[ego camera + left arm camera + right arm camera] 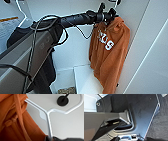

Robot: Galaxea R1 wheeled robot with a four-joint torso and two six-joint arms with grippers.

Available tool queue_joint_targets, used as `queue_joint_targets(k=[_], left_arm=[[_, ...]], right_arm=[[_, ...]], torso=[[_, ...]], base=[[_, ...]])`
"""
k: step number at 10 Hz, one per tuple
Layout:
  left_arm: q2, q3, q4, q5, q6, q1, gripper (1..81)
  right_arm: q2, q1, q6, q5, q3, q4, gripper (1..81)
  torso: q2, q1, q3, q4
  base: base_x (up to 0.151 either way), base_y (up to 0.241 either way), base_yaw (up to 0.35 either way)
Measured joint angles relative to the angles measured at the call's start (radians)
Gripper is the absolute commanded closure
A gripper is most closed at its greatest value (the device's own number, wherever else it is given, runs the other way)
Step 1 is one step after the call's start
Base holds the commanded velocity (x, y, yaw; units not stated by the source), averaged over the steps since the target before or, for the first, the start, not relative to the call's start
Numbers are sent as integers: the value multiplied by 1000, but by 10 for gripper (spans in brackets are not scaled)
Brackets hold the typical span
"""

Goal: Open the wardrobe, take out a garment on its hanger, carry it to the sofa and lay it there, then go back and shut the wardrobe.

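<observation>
The wardrobe (75, 47) stands open, showing its white inside. The burnt-orange hooded garment (110, 50) with white letters hangs at the upper right of it. My left arm reaches in from the left, and my left gripper (107, 15) sits at the garment's collar. In the left wrist view the thin white hanger (48, 119) runs down into my left gripper (50, 138), which is shut on one of its shoulder arms. The hanger's hook curves round a black rod fitting (62, 100). Orange fleece and a drawstring of the garment (12, 119) lie beside it.
A dark shirt (17, 35) hangs at the left, partly behind my arm. A white wardrobe door (150, 55) stands open on the right. A white shelf block (85, 80) sits low inside. The right wrist view faces my own base (140, 110) and dark carpet (160, 125).
</observation>
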Motion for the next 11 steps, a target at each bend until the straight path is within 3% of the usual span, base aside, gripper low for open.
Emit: queue_joint_targets(k=[5, 6, 9, 10, 11], left_arm=[[-76, 1, 2, 17, 7, -10, 811], [-91, 11, 4, 30, 11, -12, 811], [-165, 61, 5, 51, 22, -15, 811], [-181, 71, 4, 57, 26, -16, 811], [-189, 87, 4, 43, 35, -13, 811]], right_arm=[[0, 0, 0, 0, 0, 0, 10], [0, -1, 0, 0, 0, 0, 10], [-3, -2, 0, -1, -1, 0, 10], [-3, 3, 0, 0, -2, 0, 10], [-3, 5, 0, 0, -2, 0, 10]], torso=[[0, 0, 0, 0], [0, 0, 0, 8], [0, 0, 0, 85], [0, 0, 0, 100], [0, 0, 0, 102]], base=[[0, 0, 0], [0, 0, 0], [0, 0, 0], [0, 0, 0], [0, 0, 0]])
